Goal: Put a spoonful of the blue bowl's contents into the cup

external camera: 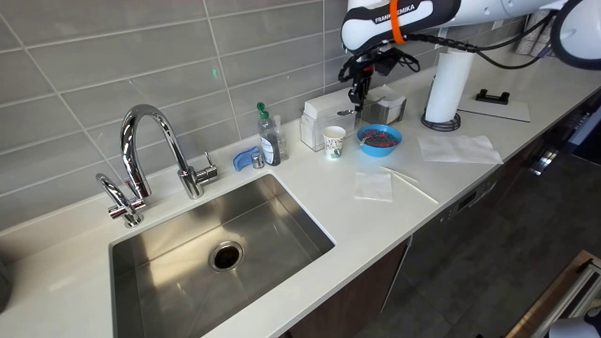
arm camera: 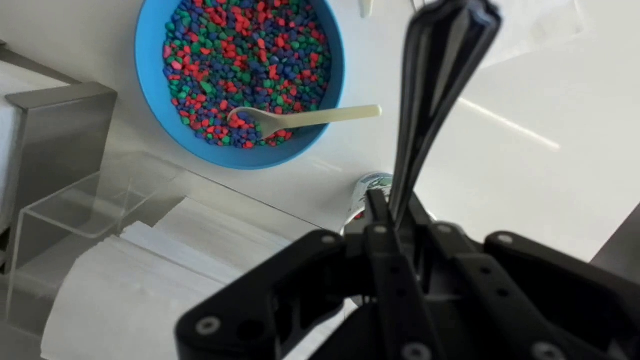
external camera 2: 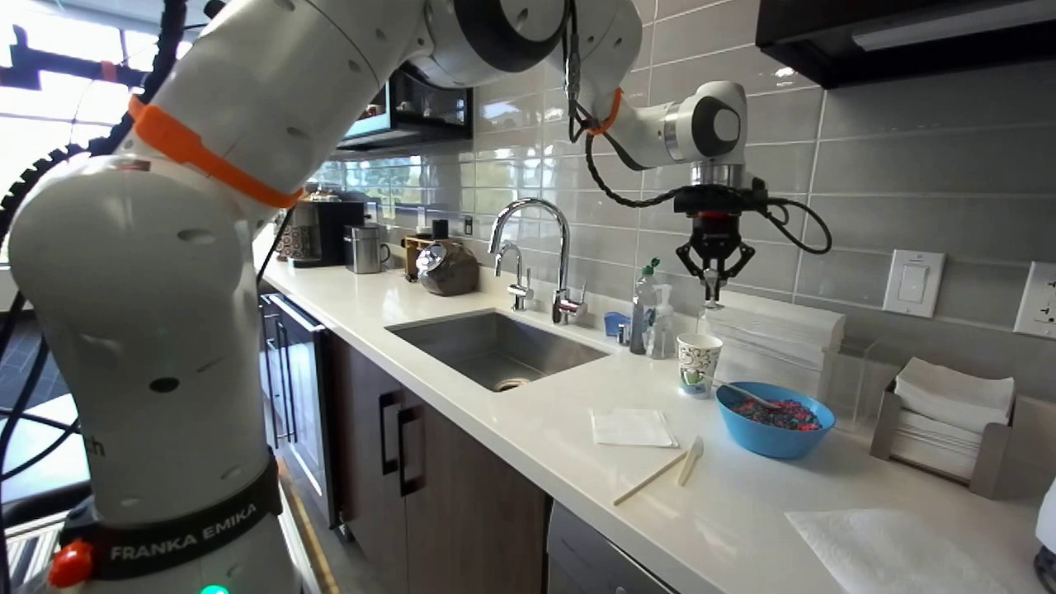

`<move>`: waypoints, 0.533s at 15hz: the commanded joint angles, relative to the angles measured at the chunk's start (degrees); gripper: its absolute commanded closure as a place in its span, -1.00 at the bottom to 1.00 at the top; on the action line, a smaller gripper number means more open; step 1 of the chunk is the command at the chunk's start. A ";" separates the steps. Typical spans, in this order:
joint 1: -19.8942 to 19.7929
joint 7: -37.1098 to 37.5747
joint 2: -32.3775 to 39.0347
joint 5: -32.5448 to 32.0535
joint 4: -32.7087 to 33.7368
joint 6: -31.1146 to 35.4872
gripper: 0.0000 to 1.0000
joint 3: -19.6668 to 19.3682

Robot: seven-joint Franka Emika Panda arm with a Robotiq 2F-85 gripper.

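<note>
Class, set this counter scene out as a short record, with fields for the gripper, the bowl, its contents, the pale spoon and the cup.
Gripper: closed on a metal spoon, above the counter
Blue bowl: on the counter, beside the cup
Contents: small red, green and blue bits
Pale spoon: lying in the bowl, handle over the rim
Cup: white, patterned, upright; a few red bits show inside, mostly hidden in the wrist view

Daylight overexposes the windows (external camera 2: 74, 82); tiles (external camera 2: 505, 175) gleam behind the warmly glaring sink (external camera: 188, 272). In the wrist view, the gripper (arm camera: 397, 201) looks blurred.
</note>
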 commanded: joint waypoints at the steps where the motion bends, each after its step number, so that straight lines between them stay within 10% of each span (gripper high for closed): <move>1: -4.63 -2.94 -7.58 6.27 -13.78 7.76 0.95 1.62; 8: -6.50 -5.31 -7.70 8.49 -16.32 8.53 0.81 0.21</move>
